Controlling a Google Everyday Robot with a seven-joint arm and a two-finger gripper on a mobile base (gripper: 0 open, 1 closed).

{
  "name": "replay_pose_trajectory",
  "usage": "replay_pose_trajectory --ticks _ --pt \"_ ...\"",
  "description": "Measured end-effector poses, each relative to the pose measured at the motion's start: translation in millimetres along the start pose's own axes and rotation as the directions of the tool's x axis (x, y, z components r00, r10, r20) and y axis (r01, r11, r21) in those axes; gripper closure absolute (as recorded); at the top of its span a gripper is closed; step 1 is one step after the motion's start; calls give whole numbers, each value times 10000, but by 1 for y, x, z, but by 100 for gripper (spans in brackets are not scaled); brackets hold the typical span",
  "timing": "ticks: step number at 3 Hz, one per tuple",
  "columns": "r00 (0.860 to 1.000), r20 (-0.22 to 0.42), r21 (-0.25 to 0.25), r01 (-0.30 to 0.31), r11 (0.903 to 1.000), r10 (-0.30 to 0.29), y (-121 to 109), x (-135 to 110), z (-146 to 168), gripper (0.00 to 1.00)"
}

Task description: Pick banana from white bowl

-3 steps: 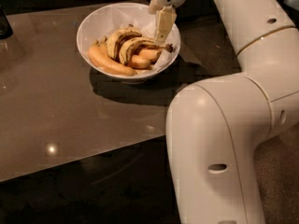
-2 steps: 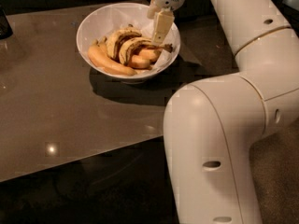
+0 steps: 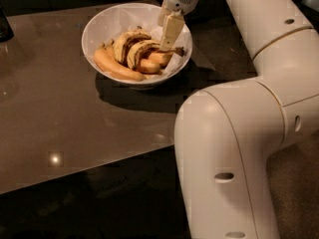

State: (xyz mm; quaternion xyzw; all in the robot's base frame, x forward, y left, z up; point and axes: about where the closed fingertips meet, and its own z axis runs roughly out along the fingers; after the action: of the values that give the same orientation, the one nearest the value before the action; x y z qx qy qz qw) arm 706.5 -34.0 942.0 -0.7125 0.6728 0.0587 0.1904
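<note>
The white bowl (image 3: 104,21) stands on the brown table at the back. In it lies the banana (image 3: 143,50), yellow with dark streaks, its long dark stem (image 3: 178,50) pointing right. My gripper (image 3: 167,43) reaches down into the right side of the bowl, just above the banana near its stem end. A stubbier streaked banana (image 3: 123,42) lies to the banana's left. Smooth orange-yellow bananas (image 3: 117,66) lie along the front of the bowl. The gripper's body hides part of the bowl's right inner wall.
My white arm (image 3: 234,148) fills the right side of the view and hangs over the table's right front corner. The brown table (image 3: 60,113) stretches left and forward from the bowl. A dark object (image 3: 4,26) stands at the far left edge.
The gripper has moved slightly down and left, closer to the streaked banana. The arm's elbow has shifted a little left. The bananas and bowl have not moved.
</note>
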Motion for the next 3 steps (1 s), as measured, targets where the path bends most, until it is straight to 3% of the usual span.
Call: replay_pose_trajectory --ticks 3 --pt "9988 139 -304 -462 9985 467 3 -18 6 40"
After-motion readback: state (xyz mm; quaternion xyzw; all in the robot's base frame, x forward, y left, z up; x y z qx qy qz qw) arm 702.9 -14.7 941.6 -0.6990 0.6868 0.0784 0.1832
